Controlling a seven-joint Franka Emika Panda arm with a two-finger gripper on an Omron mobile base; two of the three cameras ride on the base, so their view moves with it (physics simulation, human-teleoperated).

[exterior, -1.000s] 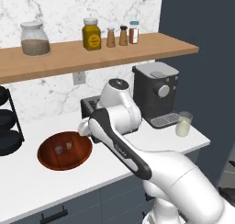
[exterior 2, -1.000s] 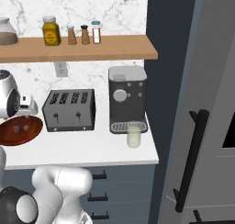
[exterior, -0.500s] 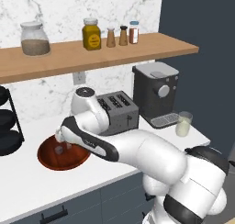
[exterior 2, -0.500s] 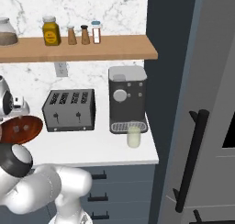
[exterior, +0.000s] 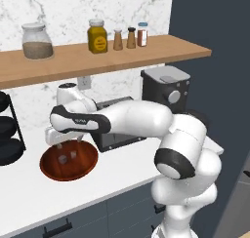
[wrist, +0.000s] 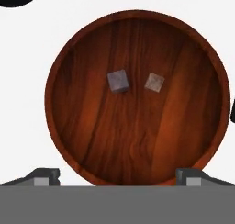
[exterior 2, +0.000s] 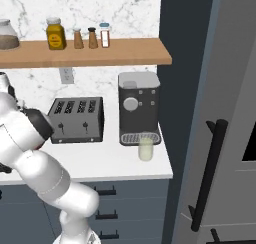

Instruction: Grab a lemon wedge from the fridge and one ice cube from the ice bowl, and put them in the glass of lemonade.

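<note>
Ice bowl (wrist: 137, 99) sits below and a little ahead of the end effector (wrist: 117, 175), whose two fingertips (wrist: 43, 175) are spread wide at either side of the bowl's near rim, holding nothing. Two small grey ice cubes (wrist: 118, 80) lie side by side on the bowl's floor, close but not touching. From the left base view, the bowl (exterior: 68, 160) rests on the white surface (exterior: 29, 188) in front of the toaster (exterior: 114, 129), with the end effector (exterior: 61, 139) hovering just above it, arm stretched across. Over on the right base view, the glass of lemonade (exterior 2: 145, 147) stands in front of the coffee machine (exterior 2: 138, 105), well apart from the bowl, and the fridge (exterior 2: 225, 138) rises at the right with its black bar handle (exterior 2: 207, 173).
</note>
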